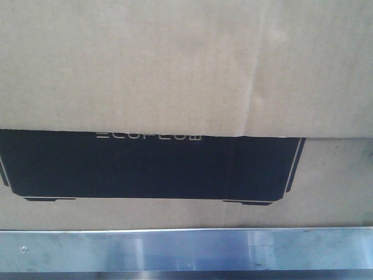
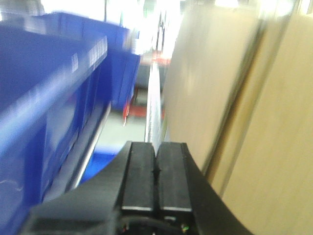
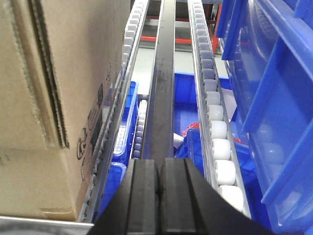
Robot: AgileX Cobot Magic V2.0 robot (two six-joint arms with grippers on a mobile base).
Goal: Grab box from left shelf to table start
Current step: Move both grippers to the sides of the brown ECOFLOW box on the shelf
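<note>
The brown cardboard box (image 1: 186, 64) fills the front view, its black white-outlined panel with white lettering low on the face. It sits on the left shelf, just behind the brushed steel front rail (image 1: 186, 249). My left gripper (image 2: 156, 147) is shut and empty, with the box's side (image 2: 205, 88) close on its right. My right gripper (image 3: 159, 164) is shut and empty too, with the box (image 3: 63, 98) to its left and a lane of white rollers (image 3: 217, 142) to its right.
Blue plastic crates (image 2: 49, 98) stand left of the left gripper and more blue crates (image 3: 274, 98) right of the right gripper. A dark bar (image 3: 164, 88) runs between the roller lanes. Blue bins (image 3: 188, 110) show on the level below.
</note>
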